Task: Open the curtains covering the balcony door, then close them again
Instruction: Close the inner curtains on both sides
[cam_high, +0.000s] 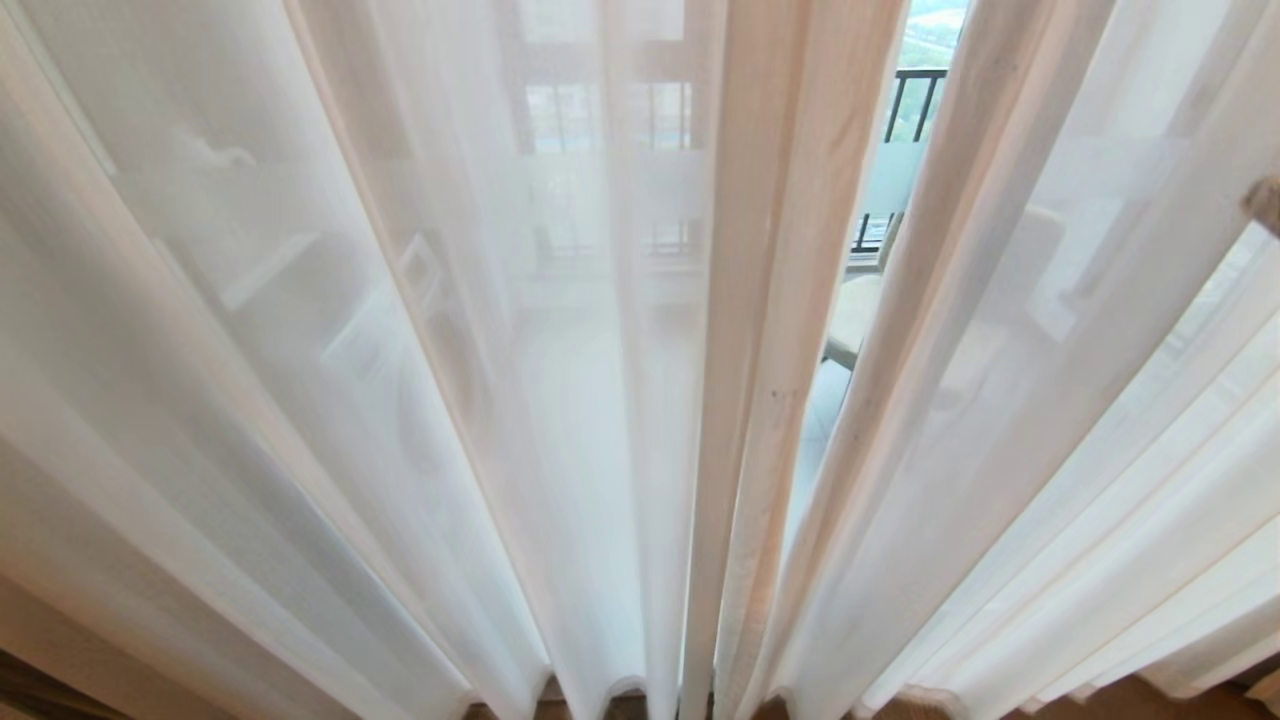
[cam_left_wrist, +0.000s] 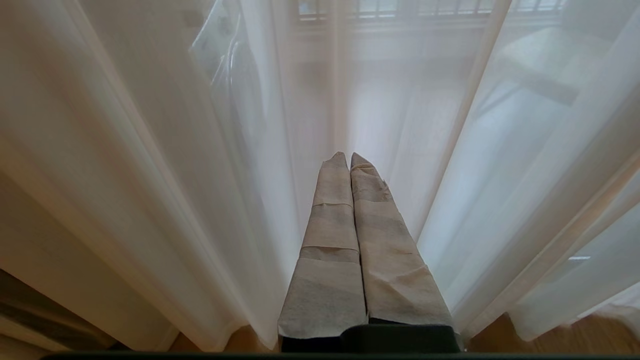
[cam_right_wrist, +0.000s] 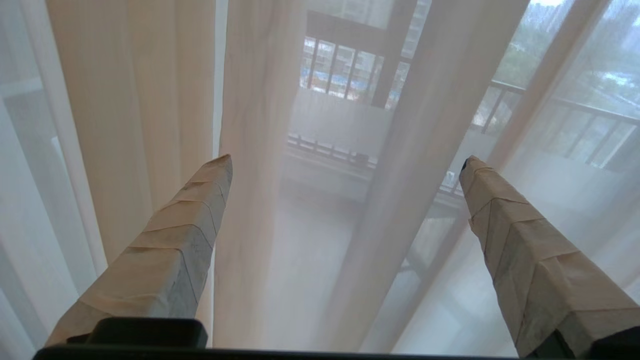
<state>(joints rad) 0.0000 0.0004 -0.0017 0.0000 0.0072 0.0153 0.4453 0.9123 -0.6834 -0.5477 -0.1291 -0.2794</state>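
Curtains (cam_high: 600, 400) hang floor-length across your whole field, folds vertical, a narrow gap right of centre showing the balcony door (cam_high: 890, 175). Right gripper (cam_right_wrist: 345, 167) is nearer that gap: jaws wide, a hem edge straight ahead between them, nothing held. Left gripper (cam_left_wrist: 348, 157) closed, empty, facing sheer; only head view shows the gap.

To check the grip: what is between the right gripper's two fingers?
Nothing held: the right gripper stands open before the sheer curtains, as the right wrist view shows.

Both claws: long tapered fingers (cam_left_wrist: 345, 240) wrapped in beige paper tape, creased and layered; black mounts at base.
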